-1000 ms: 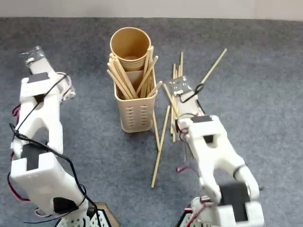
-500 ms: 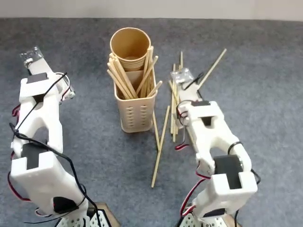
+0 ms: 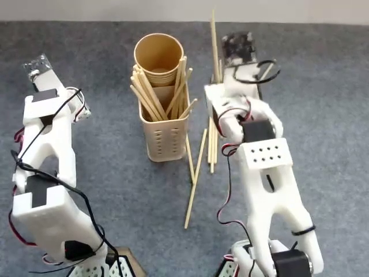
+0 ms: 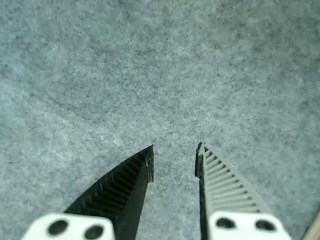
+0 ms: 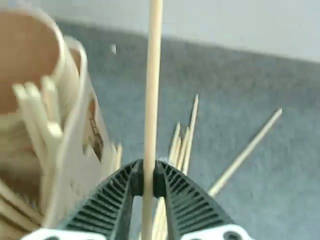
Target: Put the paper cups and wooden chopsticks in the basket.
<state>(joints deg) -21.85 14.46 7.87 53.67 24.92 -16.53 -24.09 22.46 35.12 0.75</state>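
Observation:
A cream basket [image 3: 164,141] stands mid-table holding stacked paper cups [image 3: 158,55] and several wooden chopsticks. My right gripper [image 5: 148,182] is shut on one chopstick [image 5: 152,90], held upright just right of the basket [image 5: 75,135] and cup [image 5: 25,60]. From above, that chopstick [image 3: 214,40] sticks up beside the right arm [image 3: 242,115]. More chopsticks [image 3: 199,161] lie on the carpet right of the basket. My left gripper [image 4: 172,162] is open over bare carpet, with the left arm [image 3: 49,115] at the far left.
Loose chopsticks [image 5: 182,140] lie fanned on the grey carpet below the right gripper, and one [image 5: 245,152] lies slanted farther off. Bare carpet stretches left of the basket and toward the front.
The right arm has risen and swung toward the far side, lifting one chopstick off the pile until it stands upright. The left arm has stayed still.

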